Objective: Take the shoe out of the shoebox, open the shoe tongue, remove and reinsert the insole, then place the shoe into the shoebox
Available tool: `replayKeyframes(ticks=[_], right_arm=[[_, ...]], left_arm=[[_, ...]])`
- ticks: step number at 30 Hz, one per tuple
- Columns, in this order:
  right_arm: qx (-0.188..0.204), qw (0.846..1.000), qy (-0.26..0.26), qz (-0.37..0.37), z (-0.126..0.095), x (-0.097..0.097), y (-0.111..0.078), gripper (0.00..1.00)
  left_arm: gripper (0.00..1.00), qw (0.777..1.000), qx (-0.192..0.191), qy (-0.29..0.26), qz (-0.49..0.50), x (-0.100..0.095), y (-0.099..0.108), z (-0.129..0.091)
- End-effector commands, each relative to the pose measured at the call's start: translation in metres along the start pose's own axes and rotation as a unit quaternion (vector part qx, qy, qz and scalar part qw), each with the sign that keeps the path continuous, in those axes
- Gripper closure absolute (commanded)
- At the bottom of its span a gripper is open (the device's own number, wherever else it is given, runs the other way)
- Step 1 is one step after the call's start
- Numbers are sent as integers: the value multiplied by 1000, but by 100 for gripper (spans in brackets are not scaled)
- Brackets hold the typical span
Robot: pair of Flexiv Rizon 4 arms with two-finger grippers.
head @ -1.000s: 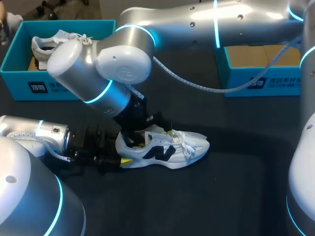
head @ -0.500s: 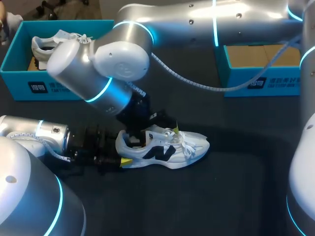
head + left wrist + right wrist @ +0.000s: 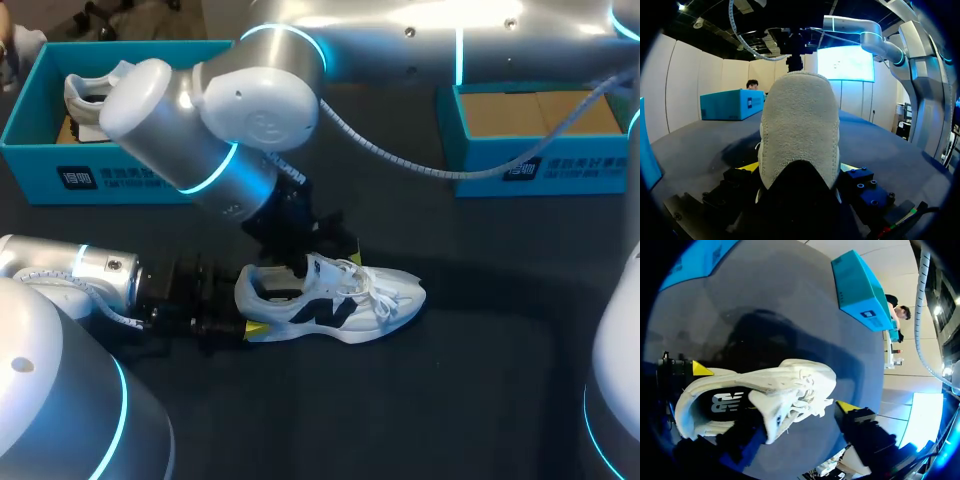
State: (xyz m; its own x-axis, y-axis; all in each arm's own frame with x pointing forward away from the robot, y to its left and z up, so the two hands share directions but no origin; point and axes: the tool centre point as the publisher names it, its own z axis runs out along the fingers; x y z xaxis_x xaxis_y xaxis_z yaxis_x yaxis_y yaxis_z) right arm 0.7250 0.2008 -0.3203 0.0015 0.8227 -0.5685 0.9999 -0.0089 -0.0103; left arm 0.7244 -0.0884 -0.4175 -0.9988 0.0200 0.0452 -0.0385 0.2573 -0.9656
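A white shoe (image 3: pixel 335 298) with a dark side logo lies on its sole mid-table, toe to the right. My left gripper (image 3: pixel 243 318) is shut on its heel (image 3: pixel 799 131), one yellow tip pressing each side. My right arm reaches past the middle from the right. Its gripper (image 3: pixel 325 262) hangs over the shoe's mouth. In the right wrist view the shoe (image 3: pixel 790 377) is under that gripper (image 3: pixel 800 422). One finger is down inside the mouth behind the tongue (image 3: pixel 771 407). The other yellow-tipped finger (image 3: pixel 846 407) stands clear of the laces, so it is open.
A teal shoebox (image 3: pixel 130 175) at the back left holds another white shoe (image 3: pixel 90 92). A second teal box (image 3: pixel 530 165) with a bare brown floor stands at the back right. Dark tabletop lies in front of the shoe.
My right arm has swung rightward and its gripper has shifted along the shoe's mouth toward the tongue, fingers drawing closer. The shoe and left gripper have stayed put.
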Motion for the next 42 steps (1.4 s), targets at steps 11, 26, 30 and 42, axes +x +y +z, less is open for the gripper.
replayKeyframes(ticks=[11,26,30,42], right_arm=[[-8,986,46,161,3,-15,-7,84],[-4,982,74,172,26,-30,-3,100],[-3,982,78,174,32,-36,-2,100],[0,977,92,191,61,-52,-1,93]], left_arm=[[100,1000,0,-2,0,0,2,1],[100,1000,0,-2,0,0,2,1],[100,1000,0,-2,0,0,2,1],[100,1000,0,-2,0,0,2,1]])
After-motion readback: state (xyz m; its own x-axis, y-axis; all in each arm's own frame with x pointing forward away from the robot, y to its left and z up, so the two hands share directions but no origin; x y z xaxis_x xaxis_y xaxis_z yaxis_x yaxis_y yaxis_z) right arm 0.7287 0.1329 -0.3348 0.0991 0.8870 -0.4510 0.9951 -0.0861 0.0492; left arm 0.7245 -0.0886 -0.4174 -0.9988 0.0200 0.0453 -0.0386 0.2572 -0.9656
